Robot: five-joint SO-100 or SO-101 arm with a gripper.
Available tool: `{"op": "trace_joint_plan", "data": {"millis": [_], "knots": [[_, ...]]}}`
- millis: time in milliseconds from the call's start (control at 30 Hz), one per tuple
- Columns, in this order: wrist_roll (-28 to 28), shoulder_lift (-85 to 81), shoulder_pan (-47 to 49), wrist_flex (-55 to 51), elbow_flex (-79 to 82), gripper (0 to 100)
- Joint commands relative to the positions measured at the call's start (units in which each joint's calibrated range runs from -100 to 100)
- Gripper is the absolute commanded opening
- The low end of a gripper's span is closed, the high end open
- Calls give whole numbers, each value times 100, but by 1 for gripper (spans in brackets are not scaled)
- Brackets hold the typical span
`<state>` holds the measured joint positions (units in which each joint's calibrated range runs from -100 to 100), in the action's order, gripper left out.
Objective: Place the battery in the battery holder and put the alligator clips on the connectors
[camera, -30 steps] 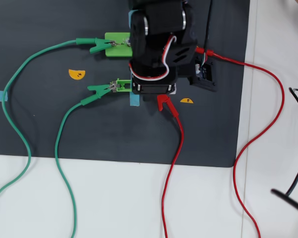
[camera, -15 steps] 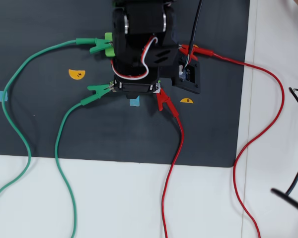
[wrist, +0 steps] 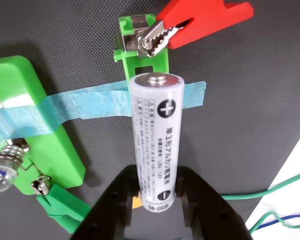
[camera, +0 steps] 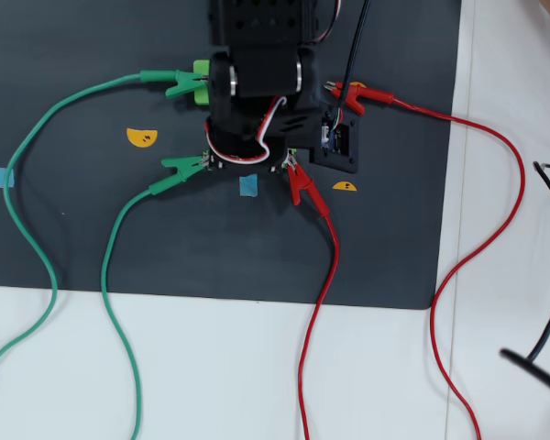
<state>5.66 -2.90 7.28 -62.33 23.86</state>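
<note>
Print on the battery (wrist: 156, 145) reads "04-2035", with plus and minus marks. My gripper (wrist: 157, 192) clamps its minus end, plus end above the holder (wrist: 140, 55), where a red clip (wrist: 190, 25) bites the tab.

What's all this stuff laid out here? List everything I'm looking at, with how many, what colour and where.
battery: one, white-silver, held upright in the wrist view, over the blue tape
battery holder: one, bright green, at the top of the wrist view, behind the battery
red alligator clips: two, one biting the holder's metal tab, one near the arm's upper right in the overhead view
green alligator clips: two, left of the arm in the overhead view, the other higher up
green block: one, left in the wrist view, with a small clear bulb
blue tape: strip across block and holder
yellow markers: two half-discs on the mat
mat: one, dark grey, on a white table
pincer: one, black, shut on the battery
</note>
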Motion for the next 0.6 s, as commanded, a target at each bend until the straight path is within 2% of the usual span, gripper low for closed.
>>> {"op": "trace_joint_plan", "data": {"millis": [0, 567], "knots": [[-1, -21, 135, 84, -87, 1], [-1, 90, 24, 428, -35, 1]]}}
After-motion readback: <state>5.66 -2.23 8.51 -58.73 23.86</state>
